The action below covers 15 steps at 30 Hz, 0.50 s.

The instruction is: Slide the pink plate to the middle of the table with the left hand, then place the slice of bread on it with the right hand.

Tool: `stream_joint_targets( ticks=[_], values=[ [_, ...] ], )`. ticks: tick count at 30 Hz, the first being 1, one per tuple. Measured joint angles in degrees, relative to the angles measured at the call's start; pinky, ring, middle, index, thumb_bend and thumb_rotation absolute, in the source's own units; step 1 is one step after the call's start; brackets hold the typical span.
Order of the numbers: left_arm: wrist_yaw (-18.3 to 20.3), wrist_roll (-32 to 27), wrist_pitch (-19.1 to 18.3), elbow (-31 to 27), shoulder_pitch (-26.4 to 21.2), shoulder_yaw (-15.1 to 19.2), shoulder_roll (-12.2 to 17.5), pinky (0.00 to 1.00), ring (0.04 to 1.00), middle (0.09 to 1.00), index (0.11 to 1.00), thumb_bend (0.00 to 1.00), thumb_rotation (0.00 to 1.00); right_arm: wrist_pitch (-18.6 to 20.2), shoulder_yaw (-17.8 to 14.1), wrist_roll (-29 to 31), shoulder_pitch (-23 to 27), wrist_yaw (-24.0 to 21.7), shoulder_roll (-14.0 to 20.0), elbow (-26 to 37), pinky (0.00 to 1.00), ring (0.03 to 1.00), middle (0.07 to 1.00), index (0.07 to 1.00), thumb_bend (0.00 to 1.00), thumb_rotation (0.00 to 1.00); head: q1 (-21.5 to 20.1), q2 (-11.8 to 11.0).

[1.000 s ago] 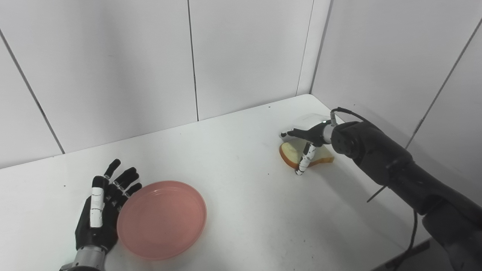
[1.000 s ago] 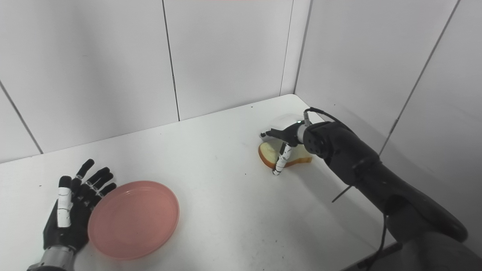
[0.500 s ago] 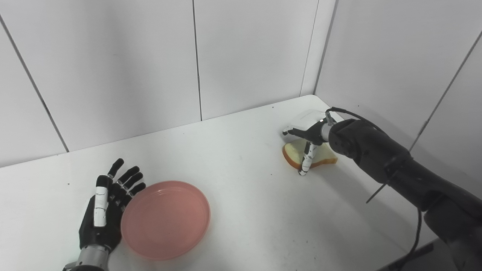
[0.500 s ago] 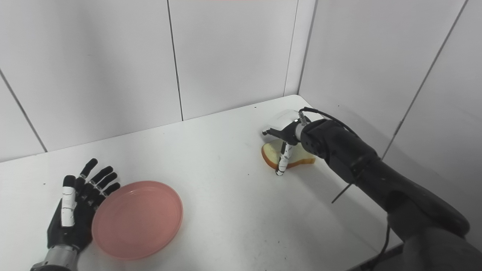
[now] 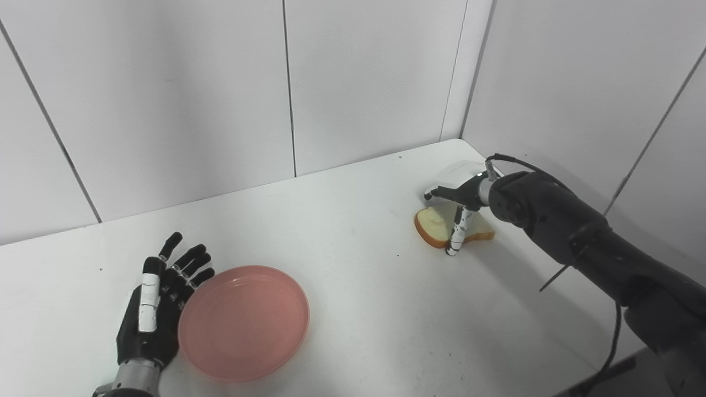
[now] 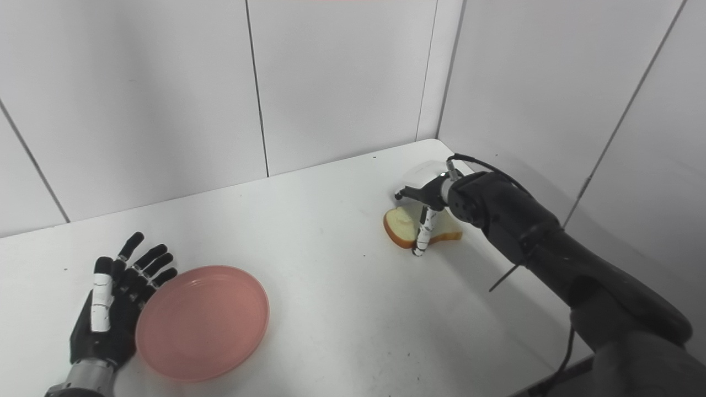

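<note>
Right hand (image 5: pixel 460 196) is over the slice of bread (image 5: pixel 436 227) near the bench's (image 5: pixel 353 264) far right corner, and that hand is in view to the left of its own wrist. One white-banded finger (image 5: pixel 456 237) points down at the slice's near edge, another dark one reaches out above it. Whether it has any hold on the bread, I cannot tell. The slice's middle is partly hidden by the hand. The right eye view shows a little more of the crust left of that finger. Over by the near left edge, the pink plate (image 5: pixel 244 322) lies flat, and the left hand (image 5: pixel 154 309) rests spread wide against its left rim, holding nothing.
</note>
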State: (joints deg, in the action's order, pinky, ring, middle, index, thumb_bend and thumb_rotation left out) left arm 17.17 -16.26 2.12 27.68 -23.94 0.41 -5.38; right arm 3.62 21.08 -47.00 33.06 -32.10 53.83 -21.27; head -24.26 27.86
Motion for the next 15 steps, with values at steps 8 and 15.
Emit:
stream_joint_targets(
  ticks=[8,15],
  values=[
    [0.0,0.0,-0.1,-0.3,0.1,-0.1,0.0,0.74,0.791,0.769,0.888,0.93,0.78,0.4,-1.9,3.3,0.0,-1.8,-0.1,-0.8,0.61,0.76,0.85,0.808,1.0,0.19,0.0,0.3],
    [0.0,0.0,-0.2,-0.4,0.3,-0.3,0.1,0.75,0.797,0.771,0.887,0.93,0.78,0.3,-7.4,9.8,-1.9,1.4,-1.3,-2.2,0.46,0.515,0.588,0.649,0.96,0.24,0.2,0.4]
  ],
)
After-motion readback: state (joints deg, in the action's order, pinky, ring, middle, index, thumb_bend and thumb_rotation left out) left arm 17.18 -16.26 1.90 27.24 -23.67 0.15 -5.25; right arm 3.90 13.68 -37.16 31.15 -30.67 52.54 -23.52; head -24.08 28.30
